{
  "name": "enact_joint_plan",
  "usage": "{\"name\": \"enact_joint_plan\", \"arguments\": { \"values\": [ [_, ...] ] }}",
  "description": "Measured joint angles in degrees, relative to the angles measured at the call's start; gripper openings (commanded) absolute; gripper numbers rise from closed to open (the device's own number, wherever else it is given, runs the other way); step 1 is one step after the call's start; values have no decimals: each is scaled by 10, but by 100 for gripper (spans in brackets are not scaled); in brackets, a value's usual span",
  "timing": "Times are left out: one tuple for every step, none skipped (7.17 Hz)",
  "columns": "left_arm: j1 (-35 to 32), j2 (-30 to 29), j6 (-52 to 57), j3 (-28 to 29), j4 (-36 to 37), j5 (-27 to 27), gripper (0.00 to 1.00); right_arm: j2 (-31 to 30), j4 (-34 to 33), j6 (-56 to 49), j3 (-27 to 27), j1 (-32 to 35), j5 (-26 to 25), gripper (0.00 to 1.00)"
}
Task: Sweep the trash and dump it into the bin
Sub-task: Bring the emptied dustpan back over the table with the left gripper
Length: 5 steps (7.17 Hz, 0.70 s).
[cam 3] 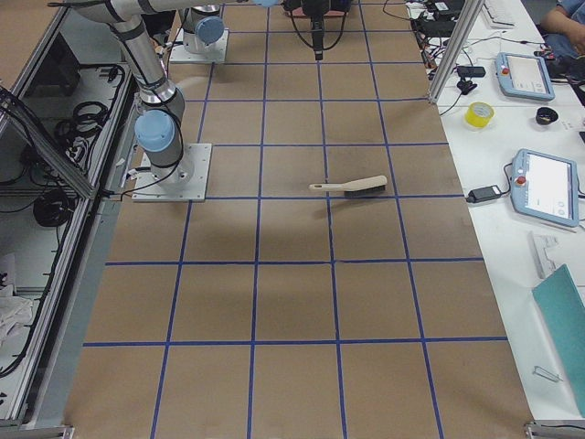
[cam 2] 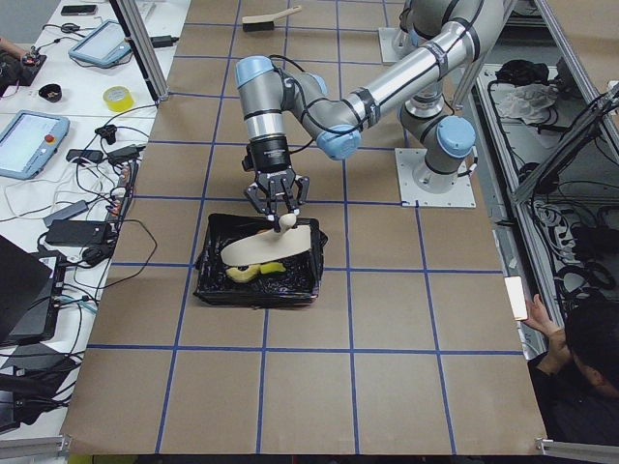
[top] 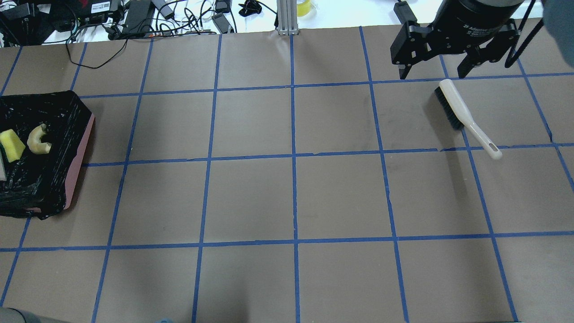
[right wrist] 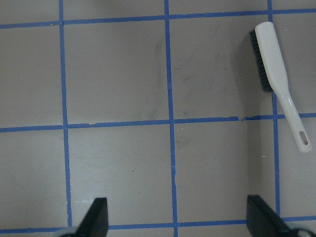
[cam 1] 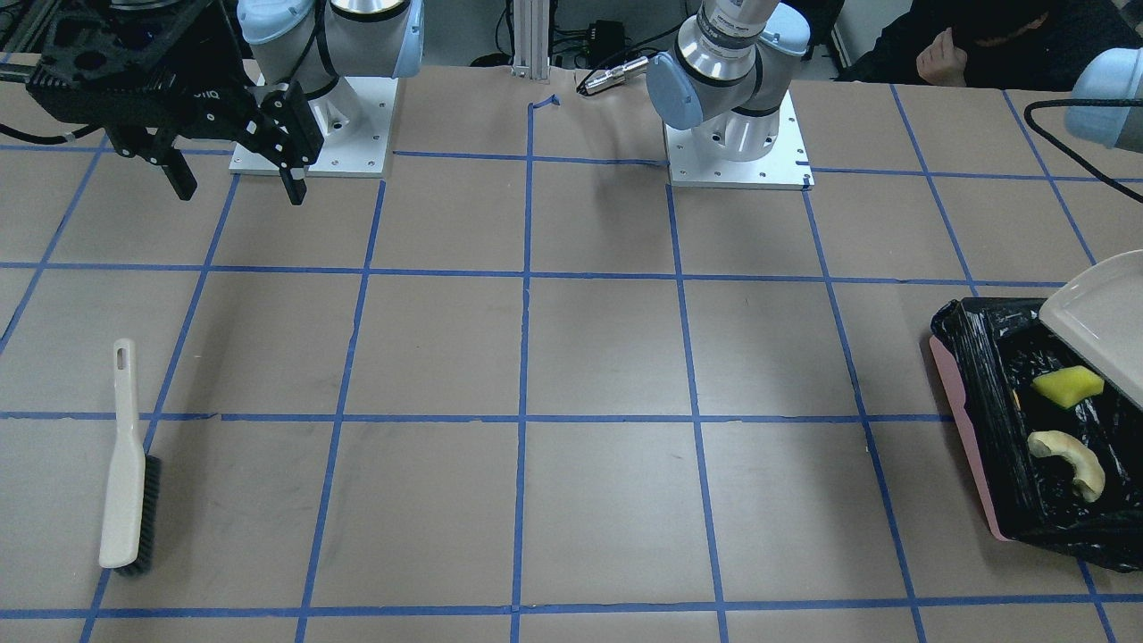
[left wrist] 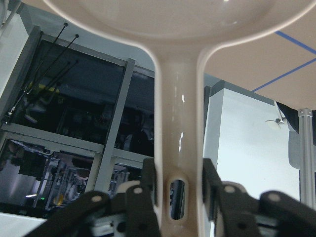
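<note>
The pink bin [cam 1: 969, 446], lined with a black bag, stands at the table's end on my left side; it also shows in the overhead view [top: 80, 152] and the exterior left view [cam 2: 208, 280]. In it lie the yellow wedge [cam 1: 1067, 385] [top: 11, 144] and the croissant piece [cam 1: 1067, 460] [top: 39, 139]. The potato-shaped lump is not visible. My left gripper [cam 2: 278, 208] [left wrist: 177, 173] is shut on the handle of the beige dustpan [cam 1: 1103, 321] [cam 2: 266, 244], which is tilted over the bin. My right gripper [cam 1: 237, 183] [top: 432, 72] [right wrist: 180, 222] is open, empty and raised above the table.
A beige hand brush [cam 1: 125, 473] [top: 462, 110] [right wrist: 276, 69] lies flat on the table on my right side, below the right gripper. Cables and devices [top: 134, 13] line the far table edge. An operator [cam 1: 973, 40] sits behind the arm bases.
</note>
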Motion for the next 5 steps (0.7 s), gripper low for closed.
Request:
{"name": "enact_joint_plan", "arguments": {
  "values": [
    [6, 4, 22, 2, 0, -28, 0, 0, -2, 0, 2, 0, -1, 100],
    [16, 8, 54, 7, -2, -77, 0, 0, -3, 1, 5, 0, -2, 100],
    [26, 12, 82, 16, -13, -138, 0, -1, -3, 2, 8, 0, -3, 100],
    [32, 16, 97, 30, -43, -197, 0, -1, -3, 2, 9, 0, -3, 100],
    [34, 18, 102, 48, -88, -266, 0, 0, -3, 1, 11, 0, -2, 100]
  ]
}}
